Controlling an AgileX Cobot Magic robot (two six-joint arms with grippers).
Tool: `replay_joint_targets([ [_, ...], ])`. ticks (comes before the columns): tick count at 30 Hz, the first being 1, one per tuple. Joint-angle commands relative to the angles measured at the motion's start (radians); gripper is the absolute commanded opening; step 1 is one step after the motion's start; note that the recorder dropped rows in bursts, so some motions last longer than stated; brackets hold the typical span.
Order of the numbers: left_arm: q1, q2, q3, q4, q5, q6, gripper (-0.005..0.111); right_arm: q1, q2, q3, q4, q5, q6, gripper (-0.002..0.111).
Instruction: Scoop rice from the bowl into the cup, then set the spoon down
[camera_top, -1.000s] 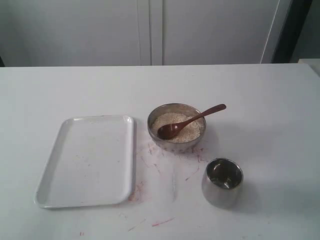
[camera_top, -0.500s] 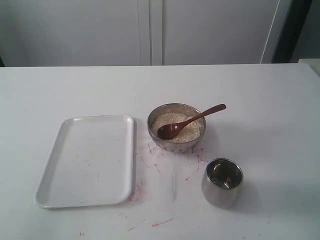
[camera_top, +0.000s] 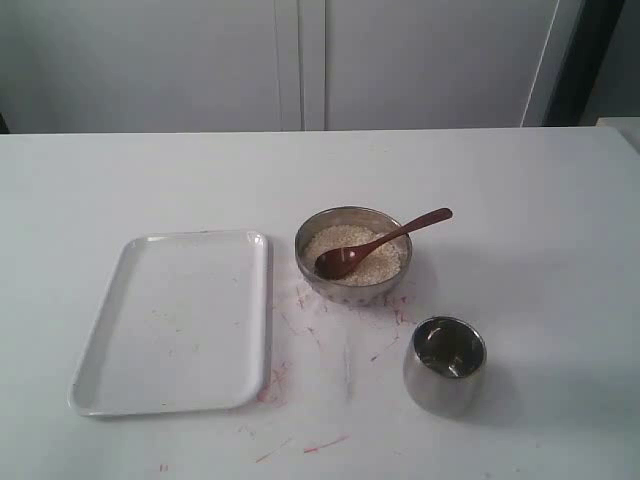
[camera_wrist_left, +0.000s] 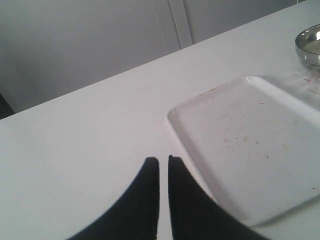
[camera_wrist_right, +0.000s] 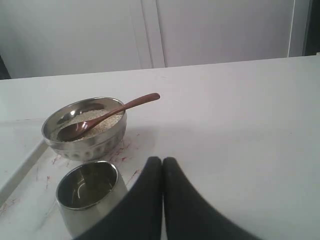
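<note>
We log a white bench (camera_top: 150, 170) filling the lower part of the exterior view, matt, under soft, even light that throws only faint shadows. Thin red scratches and smears (camera_top: 272, 385) mark its surface near the middle. Behind the far edge stand pale grey wall panels (camera_top: 140, 60), flat and plain. A narrow vertical strip (camera_top: 312, 60) with a seam on each side splits them near centre. Toward the right we note a slanted white edge (camera_top: 540, 60) bordering a near-black opening (camera_top: 585, 55). A small dark patch (camera_top: 3, 124) sits at the far left, just above the bench line.
</note>
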Motion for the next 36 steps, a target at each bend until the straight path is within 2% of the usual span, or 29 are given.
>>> replay_joint_targets([
  [1, -0.003, -0.001, -0.003, -0.007, -0.002, -0.001, 0.014, -0.004, -0.004, 0.004, -0.003, -0.009, 0.000, 0.000],
  [13, -0.003, -0.001, -0.003, -0.007, -0.002, -0.001, 0.014, -0.004, -0.004, 0.004, 0.006, -0.046, 0.010, 0.000],
  [15, -0.003, -0.001, -0.003, -0.007, -0.002, -0.001, 0.014, -0.004, -0.004, 0.004, 0.031, -0.082, 0.072, 0.000],
  [19, -0.003, -0.001, -0.003, -0.007, -0.002, -0.001, 0.014, -0.004, -0.004, 0.004, 0.170, -0.174, 0.316, 0.000],
  [24, -0.003, -0.001, -0.003, -0.007, -0.002, -0.001, 0.014, -0.002, -0.004, 0.002, 0.184, -0.209, 0.537, 0.000],
  [29, -0.003, -0.001, -0.003, -0.007, -0.002, -0.001, 0.014, -0.002, -0.004, -0.090, 0.184, -0.183, 0.542, 0.000],
  [36, -0.003, -0.001, -0.003, -0.007, -0.002, -0.001, 0.014, -0.002, -0.004, -0.312, 0.184, -0.206, 0.524, 0.000],
])
